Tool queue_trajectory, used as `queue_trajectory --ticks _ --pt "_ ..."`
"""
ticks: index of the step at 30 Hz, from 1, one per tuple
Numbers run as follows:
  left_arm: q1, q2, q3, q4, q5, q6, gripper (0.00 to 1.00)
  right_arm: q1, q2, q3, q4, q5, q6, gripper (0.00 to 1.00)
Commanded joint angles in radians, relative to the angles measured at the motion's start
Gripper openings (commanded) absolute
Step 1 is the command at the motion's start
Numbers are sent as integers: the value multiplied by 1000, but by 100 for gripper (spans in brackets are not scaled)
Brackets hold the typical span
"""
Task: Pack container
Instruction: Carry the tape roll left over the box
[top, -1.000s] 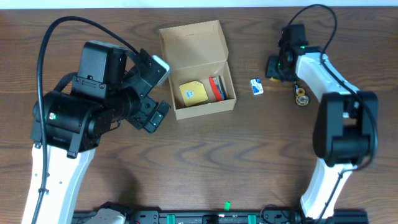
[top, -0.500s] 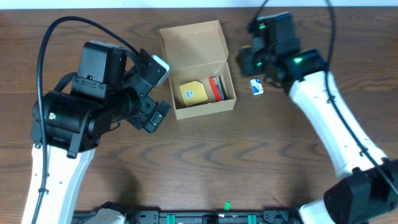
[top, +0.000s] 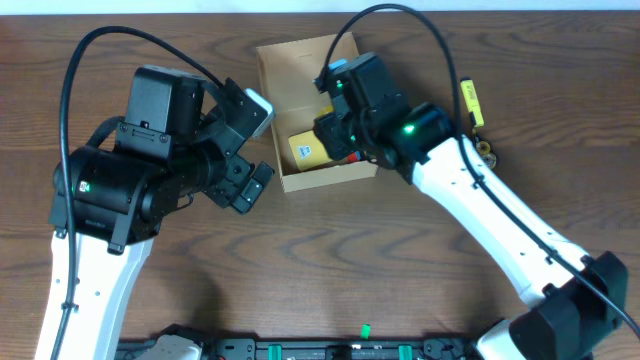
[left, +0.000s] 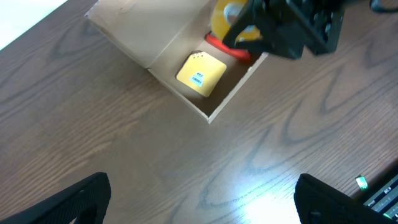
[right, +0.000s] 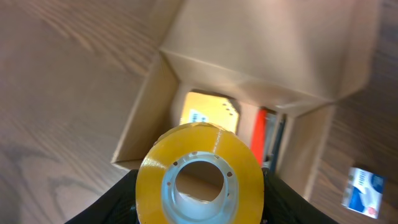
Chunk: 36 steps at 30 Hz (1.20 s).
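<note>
The tan cardboard container sits open at the back centre, its flap lid raised at the far side. Inside lie a yellow sticky-note pad and a red item. My right gripper hovers over the container's right half, shut on a yellow tape roll. The roll also shows above the container in the left wrist view. My left gripper is open and empty, above bare table left of the container.
A yellow pen-like item and a small round object lie at the right of the table. A small white and blue box lies on the table right of the container. The table is brown wood.
My right arm has swung left from the table's right side to above the container, with the tape roll in it. The left arm has not moved.
</note>
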Motion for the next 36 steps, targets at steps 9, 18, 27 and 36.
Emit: queue_trajectory --ticks 9,18,27,36 --pt "1 2 16 -3 -6 6 95 46 20 6 -3 -1 45 1" --pt "1 2 16 -3 -6 6 95 48 30 6 20 0 48 1" --pt "1 2 16 -3 -6 6 95 44 86 6 61 146 43 1" --pt "1 2 16 -3 -6 6 95 14 91 6 -27 179 89 1"
